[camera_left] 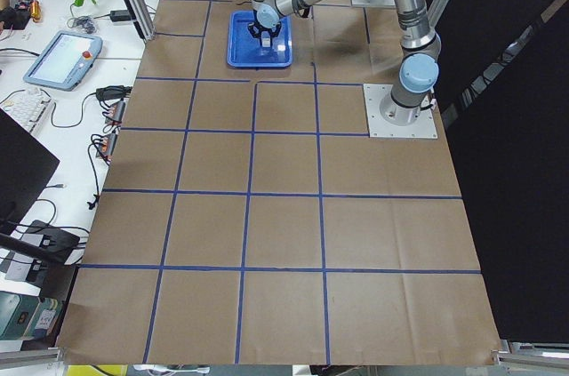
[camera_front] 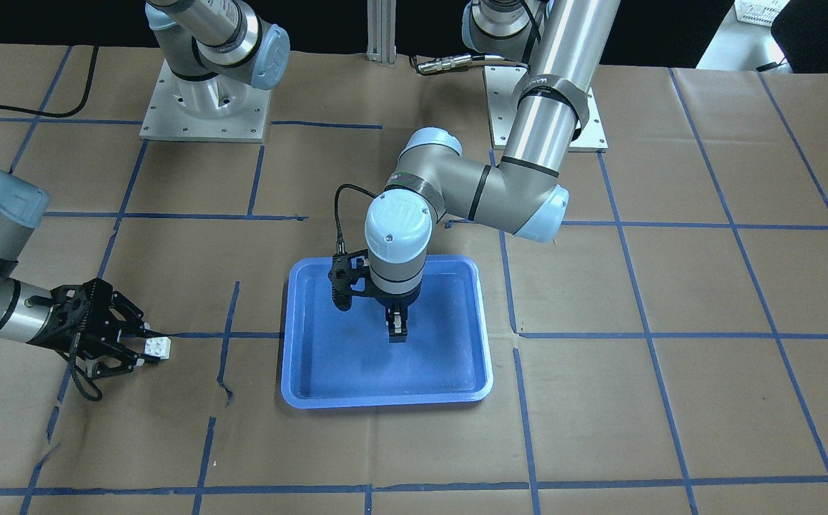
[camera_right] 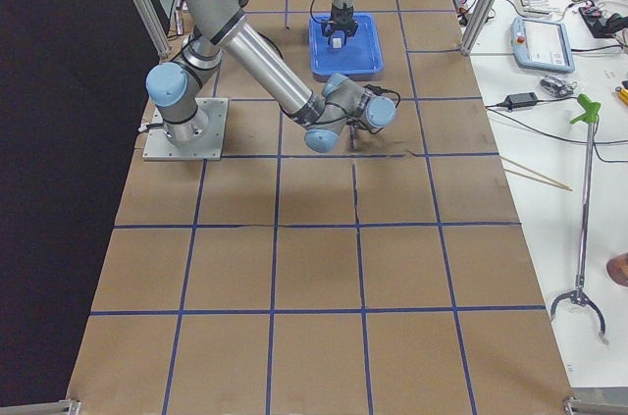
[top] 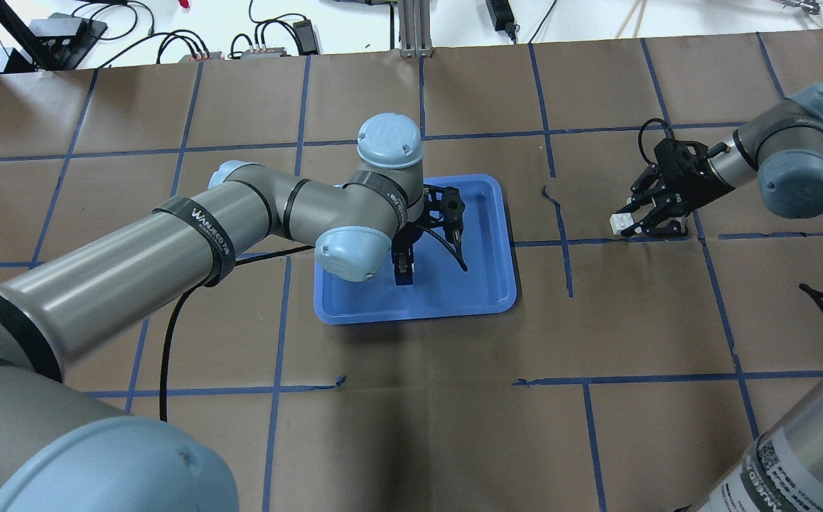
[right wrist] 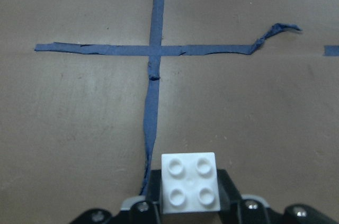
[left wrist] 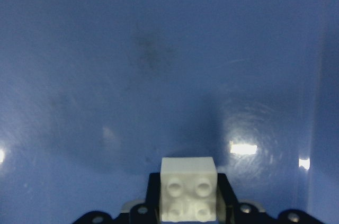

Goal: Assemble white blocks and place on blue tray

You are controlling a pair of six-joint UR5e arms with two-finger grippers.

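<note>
The blue tray (camera_front: 314, 372) lies mid-table on brown paper and also shows in the overhead view (top: 486, 288). My left gripper (camera_front: 397, 332) points down over the tray's middle, just above its floor. It is opening around a white block (left wrist: 188, 189) with its studs facing the wrist camera. My right gripper (camera_front: 148, 349) is low over the paper, well to the side of the tray. It is shut on the other white block (right wrist: 189, 182), which also shows in the front view (camera_front: 157, 347) and the overhead view (top: 622, 222). The two blocks are apart.
Blue tape lines (top: 564, 235) form a grid on the paper, with a torn curl of tape (right wrist: 275, 30) ahead of the right gripper. Both arm base plates (camera_front: 203, 107) sit at the robot's edge. A side bench with a pendant (camera_right: 549, 42) runs along the far edge.
</note>
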